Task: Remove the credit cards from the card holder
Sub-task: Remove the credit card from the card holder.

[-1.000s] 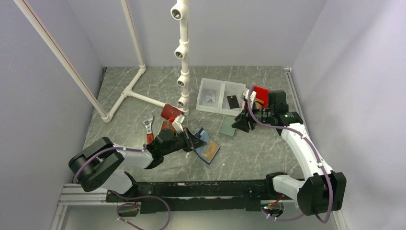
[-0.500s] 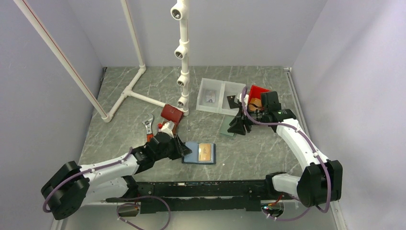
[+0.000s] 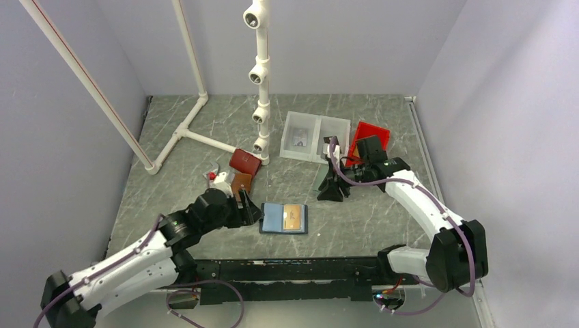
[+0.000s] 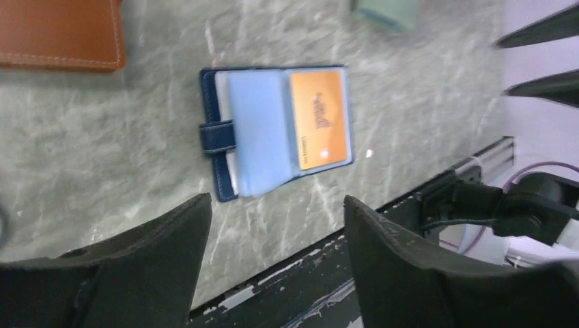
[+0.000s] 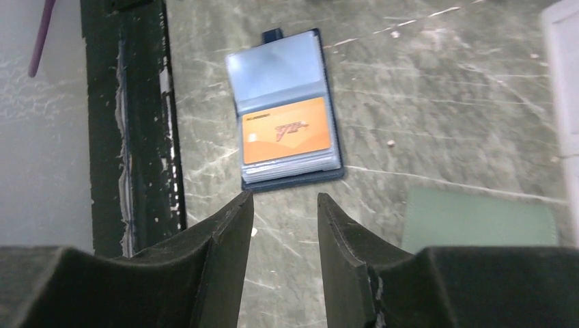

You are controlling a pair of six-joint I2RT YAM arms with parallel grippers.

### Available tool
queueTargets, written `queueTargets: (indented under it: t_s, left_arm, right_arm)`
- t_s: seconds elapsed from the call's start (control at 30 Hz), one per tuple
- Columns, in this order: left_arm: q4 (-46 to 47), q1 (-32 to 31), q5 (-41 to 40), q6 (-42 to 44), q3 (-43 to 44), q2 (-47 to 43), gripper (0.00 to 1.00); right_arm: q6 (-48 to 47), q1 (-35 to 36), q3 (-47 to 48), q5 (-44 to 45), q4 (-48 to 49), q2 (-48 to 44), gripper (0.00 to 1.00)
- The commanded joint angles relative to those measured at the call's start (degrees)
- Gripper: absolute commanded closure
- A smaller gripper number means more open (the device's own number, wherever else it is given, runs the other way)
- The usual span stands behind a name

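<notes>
The card holder [image 3: 276, 219] lies open and flat on the table near the front edge, navy outside and light blue inside. An orange credit card [image 3: 293, 217] sits in its right-hand pocket. In the left wrist view the card holder [image 4: 273, 130] and the orange card [image 4: 319, 119] lie just beyond my left gripper [image 4: 276, 203], which is open and empty. My left gripper [image 3: 250, 212] is just left of the holder, not touching it. My right gripper [image 3: 333, 192] hovers to its upper right, open with nothing between its fingers. Past the right gripper [image 5: 285, 198], the right wrist view shows the holder [image 5: 276, 65].
A brown wallet [image 3: 240, 183] and a dark red wallet [image 3: 244, 161] lie left of the holder. A grey-green wallet [image 5: 478, 219] lies by my right gripper. A white two-part tray [image 3: 315, 127] with a pictured card [image 3: 298, 140], a red bin [image 3: 372, 131] and a white pipe frame [image 3: 259, 82] stand behind.
My left gripper has let go of the card holder, opened and drawn back left. The holder now lies flat and open. My right gripper has moved left and nearer, toward the holder.
</notes>
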Motion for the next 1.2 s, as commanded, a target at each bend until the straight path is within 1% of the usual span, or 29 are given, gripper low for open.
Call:
queueTargets:
  t_s: [0.0, 0.03, 0.07, 0.17, 0.27, 0.37, 0.47, 0.83, 1.17]
  left_arm:
    - [5.52, -0.19, 1.94, 0.46, -2.45, -9.08, 0.1]
    - [8.0, -0.2, 2.66, -0.51, -4.42, -10.74, 0.02]
    - [10.79, -0.16, 3.52, -1.09, -7.05, -12.49, 0.01]
    - [18.1, -0.14, 5.59, -2.29, -11.18, -16.43, 0.01]
    - [20.41, -0.18, 6.49, -2.28, -12.33, -17.98, 0.01]
    - [22.48, -0.12, 8.0, -1.45, -11.7, -16.83, 0.01]
    - [24.48, -0.13, 9.83, -0.9, -10.54, -13.46, 0.02]
    - [35.51, -0.19, 13.74, -0.87, -8.48, 4.85, 0.06]
    - [39.59, -0.19, 15.69, -1.56, -6.37, 15.47, 0.1]
  right_arm:
    - [-2.84, 2.9, -1.5, -0.08, 2.54, 0.83, 0.58]
    - [-3.27, 3.45, -1.91, 0.03, 2.91, 0.82, 0.58]
    - [-3.87, 3.89, -2.31, 0.02, 3.18, 0.9, 0.58]
    - [-7.65, 4.56, -3.58, -1.06, 2.99, 0.47, 0.58]
    - [-12.63, 5.1, -4.86, -2.29, 2.4, -0.44, 0.58]
    - [-16.31, 5.83, -5.9, -2.25, 2.12, -0.68, 0.57]
    - [-18.88, 6.5, -6.39, -0.85, 2.1, -0.38, 0.56]
    - [-17.73, 8.67, -7.58, 4.79, 6.18, 1.18, 0.57]
    - [-17.41, 12.81, -7.43, 10.52, 8.09, 3.77, 0.6]
